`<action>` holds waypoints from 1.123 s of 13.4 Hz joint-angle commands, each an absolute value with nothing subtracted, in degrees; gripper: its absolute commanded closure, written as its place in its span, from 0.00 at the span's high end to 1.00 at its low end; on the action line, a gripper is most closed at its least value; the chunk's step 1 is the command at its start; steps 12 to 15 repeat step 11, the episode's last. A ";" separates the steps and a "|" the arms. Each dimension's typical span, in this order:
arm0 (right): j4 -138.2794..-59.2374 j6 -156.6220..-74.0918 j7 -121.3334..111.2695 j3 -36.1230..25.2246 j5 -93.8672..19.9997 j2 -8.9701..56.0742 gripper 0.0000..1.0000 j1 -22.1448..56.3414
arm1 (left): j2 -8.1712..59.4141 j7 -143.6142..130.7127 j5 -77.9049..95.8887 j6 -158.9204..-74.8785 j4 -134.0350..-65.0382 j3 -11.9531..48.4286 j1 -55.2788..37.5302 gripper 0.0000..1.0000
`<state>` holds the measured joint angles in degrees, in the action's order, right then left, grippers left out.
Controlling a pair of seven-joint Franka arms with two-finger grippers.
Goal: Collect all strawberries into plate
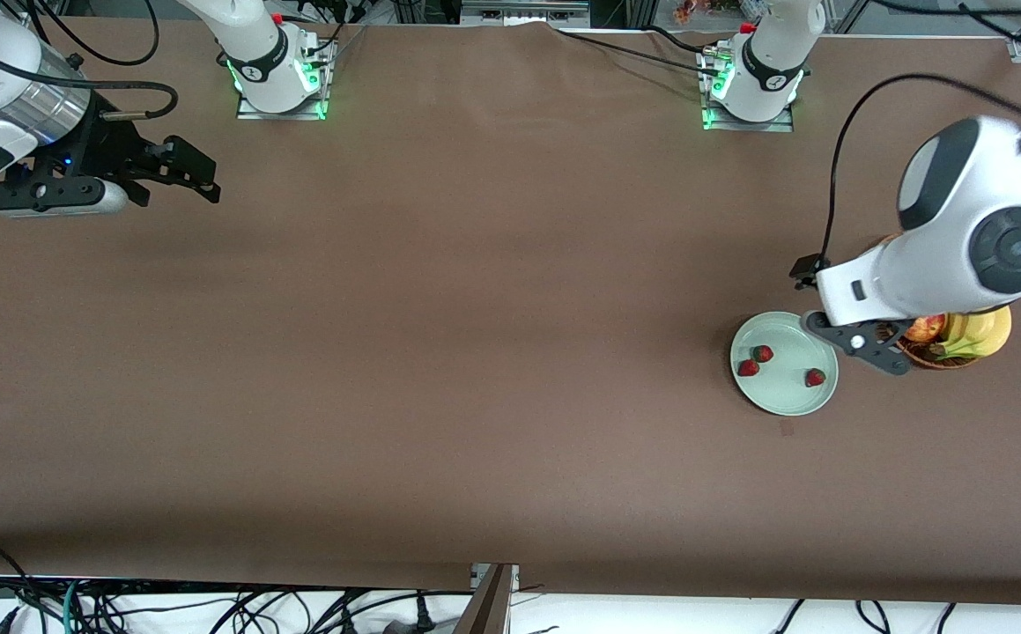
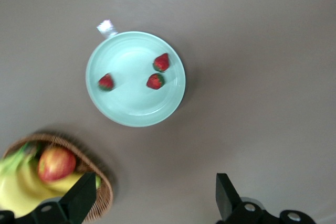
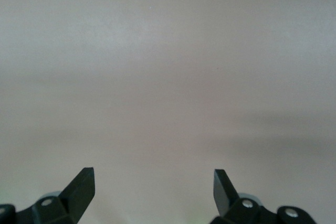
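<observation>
One brown cloth-covered table (image 1: 475, 352). One round, smooth mint plate (image 1: 783, 396) toward the left arm's end, beside one woven wicker basket (image 2: 102, 192) of fruit. Three small red strawberries (image 2: 161, 62) lie on the plate. Left gripper (image 2: 152, 200) hangs above plate and basket, fingers apart, empty. Right gripper (image 3: 153, 190) waits over bare table, fingers apart.
</observation>
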<state>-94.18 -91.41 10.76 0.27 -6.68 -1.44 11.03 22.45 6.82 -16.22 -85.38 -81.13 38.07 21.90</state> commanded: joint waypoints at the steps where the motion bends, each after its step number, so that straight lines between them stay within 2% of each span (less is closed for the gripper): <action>1: -94.04 -89.83 9.76 0.18 -7.21 -1.50 1.00 11.08 | 16.12 0.72 -13.99 -83.75 -78.05 32.13 18.48 1.00; 2: -94.48 -89.13 9.23 0.09 -7.12 -1.06 1.00 11.07 | 12.43 0.01 -11.36 -85.06 -79.09 26.16 15.15 1.00; 4: -94.83 -88.59 9.49 0.26 -4.06 -0.88 1.00 11.68 | 7.41 -0.44 -3.03 -86.04 -82.60 10.54 6.03 1.00; 5: -94.75 -89.03 9.23 0.18 -3.09 -0.27 1.00 12.04 | 4.42 -2.18 -1.42 -87.96 -86.71 5.41 2.67 1.00; 7: -94.22 -89.30 9.23 0.00 -2.38 -0.61 1.00 12.04 | -2.52 -6.57 -1.32 -93.75 -97.16 -0.67 -2.96 1.00; 9: -94.04 -89.47 9.23 0.00 -2.02 -0.70 1.00 12.04 | -4.48 -6.59 -1.32 -95.27 -100.10 -0.97 -2.82 1.00; 15: -94.04 -89.47 9.49 0.09 -1.93 -0.70 1.00 12.04 | -4.40 -6.59 -1.32 -95.19 -99.93 -0.97 -2.73 1.00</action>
